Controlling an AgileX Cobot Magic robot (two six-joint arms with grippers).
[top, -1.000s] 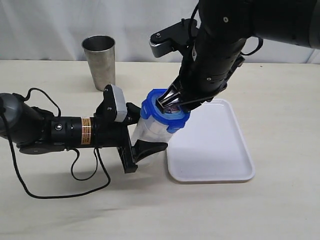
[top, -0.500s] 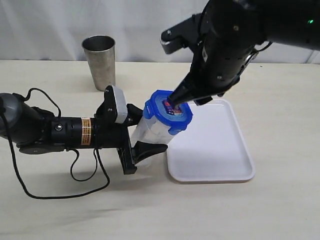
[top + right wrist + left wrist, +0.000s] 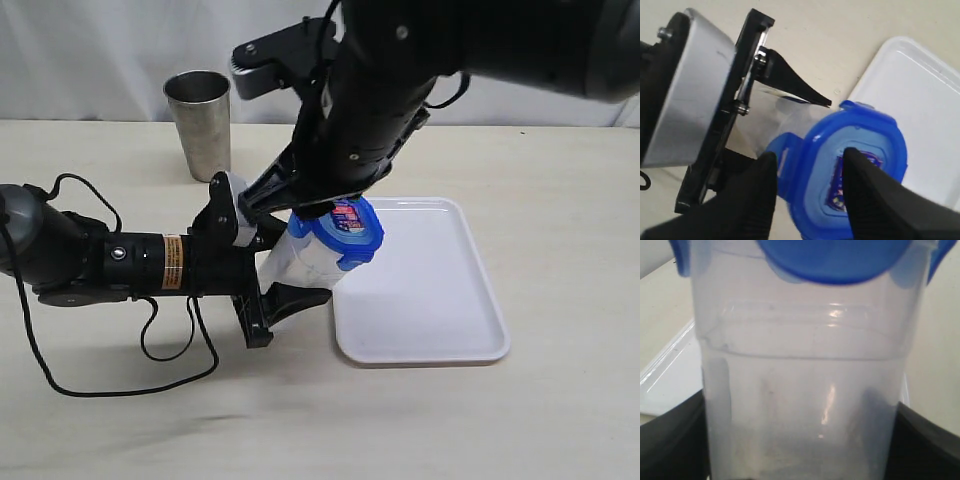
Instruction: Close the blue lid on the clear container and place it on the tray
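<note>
Right gripper swung leftward — one finger over the blue lid.

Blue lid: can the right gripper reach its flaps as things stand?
Probably yes: the right gripper hangs open right over the blue lid, and the left gripper grips the clear container lower down.

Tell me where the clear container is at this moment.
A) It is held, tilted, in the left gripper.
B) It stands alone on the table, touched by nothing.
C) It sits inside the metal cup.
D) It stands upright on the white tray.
A: the left gripper clamps the clear container between its fingers, leaning toward the tray, with the blue lid on its mouth.
</note>
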